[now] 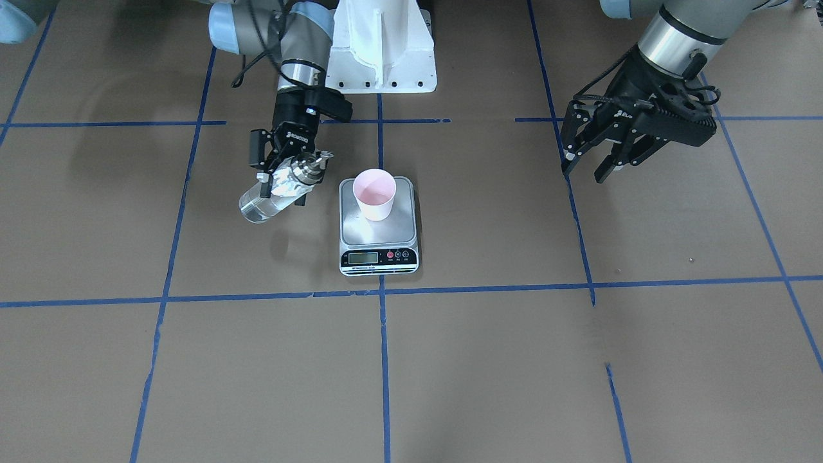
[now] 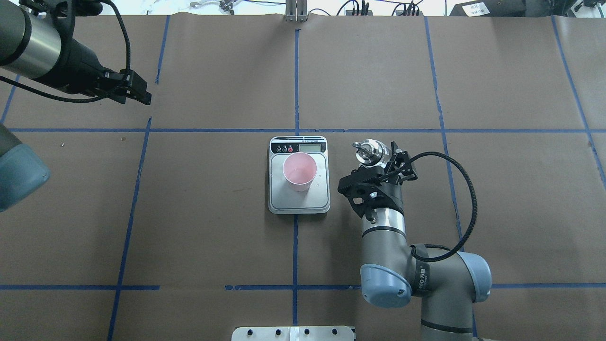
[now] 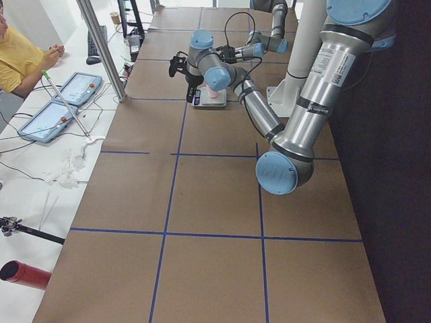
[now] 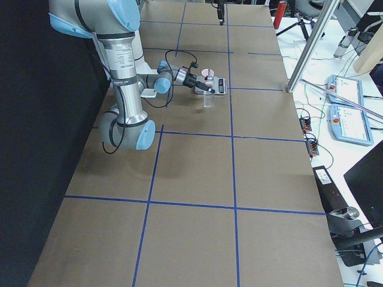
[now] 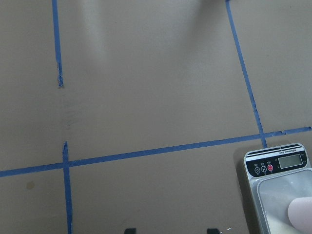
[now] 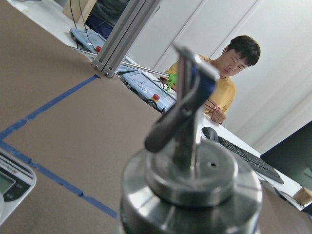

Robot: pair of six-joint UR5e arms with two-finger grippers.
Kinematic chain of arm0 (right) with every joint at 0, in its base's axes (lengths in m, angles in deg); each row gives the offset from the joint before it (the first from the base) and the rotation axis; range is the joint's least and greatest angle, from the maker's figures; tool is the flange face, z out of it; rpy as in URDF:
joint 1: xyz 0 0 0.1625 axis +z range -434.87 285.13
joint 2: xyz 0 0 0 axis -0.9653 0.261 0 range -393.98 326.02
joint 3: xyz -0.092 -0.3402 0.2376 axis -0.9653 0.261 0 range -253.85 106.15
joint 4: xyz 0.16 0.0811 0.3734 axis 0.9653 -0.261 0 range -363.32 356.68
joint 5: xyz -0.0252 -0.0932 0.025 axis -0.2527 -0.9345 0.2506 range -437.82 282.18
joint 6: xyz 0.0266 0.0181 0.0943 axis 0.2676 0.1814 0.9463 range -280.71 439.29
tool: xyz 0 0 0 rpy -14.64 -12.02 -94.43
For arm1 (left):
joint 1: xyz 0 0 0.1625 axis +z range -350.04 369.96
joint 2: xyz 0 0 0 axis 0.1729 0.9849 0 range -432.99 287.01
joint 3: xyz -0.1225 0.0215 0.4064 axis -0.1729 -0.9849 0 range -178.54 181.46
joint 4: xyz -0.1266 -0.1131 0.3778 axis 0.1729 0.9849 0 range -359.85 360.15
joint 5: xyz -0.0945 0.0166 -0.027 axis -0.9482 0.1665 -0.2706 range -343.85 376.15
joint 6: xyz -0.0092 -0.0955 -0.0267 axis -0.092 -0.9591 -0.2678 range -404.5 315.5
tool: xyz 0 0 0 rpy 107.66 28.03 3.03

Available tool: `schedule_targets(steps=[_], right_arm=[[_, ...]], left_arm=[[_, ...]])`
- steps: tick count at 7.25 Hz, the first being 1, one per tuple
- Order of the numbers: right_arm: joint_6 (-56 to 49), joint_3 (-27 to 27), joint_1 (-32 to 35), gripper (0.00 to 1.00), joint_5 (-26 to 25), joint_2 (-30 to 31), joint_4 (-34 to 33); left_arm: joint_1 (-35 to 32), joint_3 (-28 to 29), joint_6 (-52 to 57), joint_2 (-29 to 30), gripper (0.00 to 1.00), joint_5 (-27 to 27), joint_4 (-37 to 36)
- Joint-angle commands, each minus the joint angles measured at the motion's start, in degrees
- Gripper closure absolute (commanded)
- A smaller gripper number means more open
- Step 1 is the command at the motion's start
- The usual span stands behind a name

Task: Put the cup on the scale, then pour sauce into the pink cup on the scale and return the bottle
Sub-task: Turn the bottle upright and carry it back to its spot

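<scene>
We're seeing the right gripper (image 1: 286, 183) clamping the bottle (image 1: 263, 204) left of centre, long axis tipped well over, cap (image 2: 370, 150) pointing up and to the right. The cup (image 1: 374, 196) is sitting on the scale (image 1: 379, 241) mid-frame. Upper right, the left gripper (image 1: 588, 166) is hanging spread open, empty.

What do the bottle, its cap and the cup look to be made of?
Bottle: clear glass by the look, see-through with bright glints. Cap: polished silver metal, mirror-shiny. Cup: matte pale pink, probably paper, though thin plastic is possible.
</scene>
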Motion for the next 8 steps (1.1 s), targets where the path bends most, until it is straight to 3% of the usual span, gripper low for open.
schedule_targets(steps=[1,3,8], right_arm=[[8.59,-0.08,0.17,1.00,0.28,6.08,14.52],[9.22,0.09,0.60,1.00,0.11,12.50,24.65],[17.48,-0.08,2.18,1.00,2.56,19.12,26.27]], left_arm=[[0.00,-0.07,-0.07,-0.04,0.42,0.04,0.00],[0.00,-0.07,-0.07,-0.04,0.42,0.04,0.00],[-0.08,-1.04,-0.24,0.04,0.40,0.04,-0.09]])
